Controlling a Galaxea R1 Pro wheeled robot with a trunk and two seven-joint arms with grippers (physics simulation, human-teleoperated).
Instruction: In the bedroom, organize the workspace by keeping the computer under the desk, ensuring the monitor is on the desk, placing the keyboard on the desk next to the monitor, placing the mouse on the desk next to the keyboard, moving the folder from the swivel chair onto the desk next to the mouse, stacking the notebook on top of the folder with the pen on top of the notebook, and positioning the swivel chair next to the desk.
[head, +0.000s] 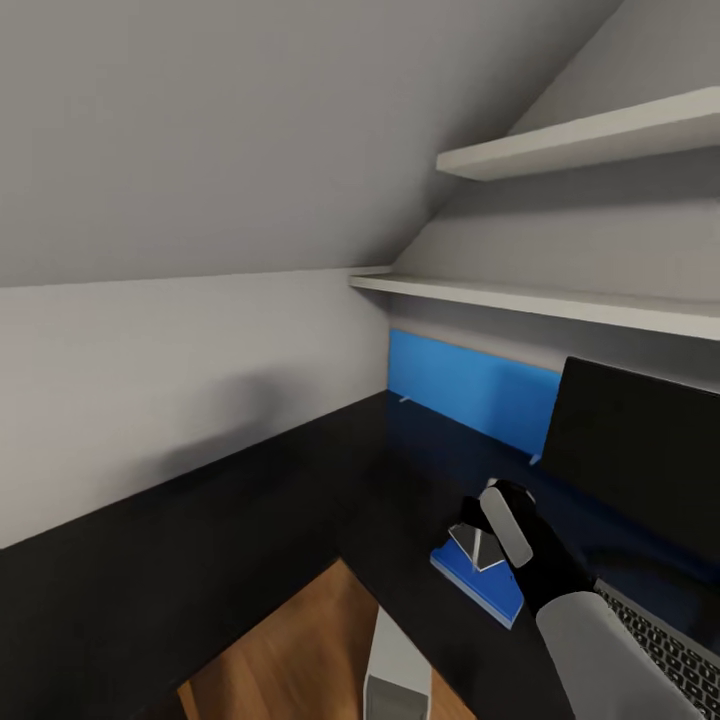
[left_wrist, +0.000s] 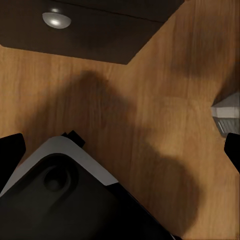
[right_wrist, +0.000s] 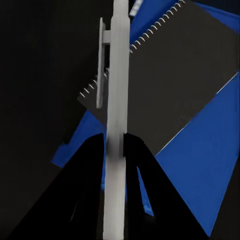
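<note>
Head view. The black tabletop (head: 250, 520) runs in an L below a sloped grey wall and two white shelves (head: 560, 300), with a blue back panel (head: 470, 385) at the corner. The monitor (head: 640, 450) stands at the right, the keyboard (head: 670, 650) in front of it at the lower right edge. The right gripper (head: 490, 540) hangs over the folder (head: 490, 590), which lies flat on the tabletop near the monitor; the dark notebook (head: 478, 548) rests on the folder. A pale tower, the computer (head: 397, 670), stands on the wood floor (head: 290, 650) below.

Left wrist view. The left gripper (left_wrist: 120, 145) points at the floor; its dark fingers (left_wrist: 11, 150) stand wide apart, holding nothing. The computer (left_wrist: 227, 112) shows at one edge, and a dark base with a chrome dome (left_wrist: 56, 19) at another.

Right wrist view. The right fingers (right_wrist: 90, 175) are clamped on the pen (right_wrist: 117, 100), a slim silver stick with a clip, held above the spiral-bound notebook (right_wrist: 180, 85). The notebook lies askew on the folder (right_wrist: 205, 170).
</note>
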